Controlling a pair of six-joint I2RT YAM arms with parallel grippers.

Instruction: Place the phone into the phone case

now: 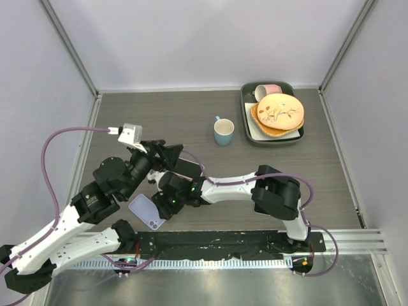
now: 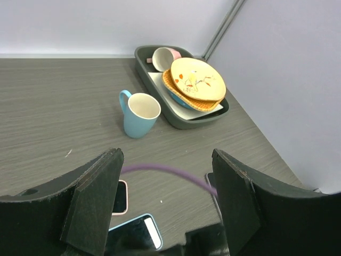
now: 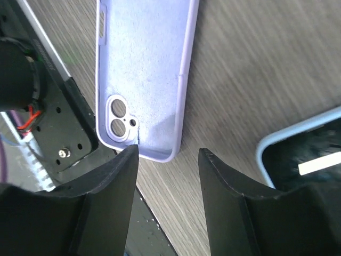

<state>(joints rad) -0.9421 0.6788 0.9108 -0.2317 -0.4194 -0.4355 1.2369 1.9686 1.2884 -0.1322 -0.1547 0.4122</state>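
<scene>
Two robot arms lean in over the near left part of a grey wood-grain table (image 1: 319, 172), and neither one holds anything. Lying flat on the table is the phone case (image 1: 148, 213), pale lavender, open side up so its soft lining and two round camera holes show, its lower end just beside the black rail that carries the arm bases. The right gripper (image 3: 168, 154) hangs right over that lower end with its two black fingers spread apart, one on each side of the case's corner by the camera holes; whether they touch the case cannot be told. The phone (image 3: 303, 160) rests on the table near the case but apart from it, with a strip of bare table between them; it has a light blue edge and its dark face is up. The left gripper (image 2: 166, 157) sits above the phone, its fingers also wide apart and closed on nothing, with a purple cable (image 2: 160, 170) crossing the gap between them. Farther back stands a light blue mug (image 1: 224, 131), upright, and beyond it to the right a dark tray (image 1: 244, 108) holding a stack of plates (image 1: 280, 109), yellow on top, and a pink cup (image 1: 269, 90) on its side
</scene>
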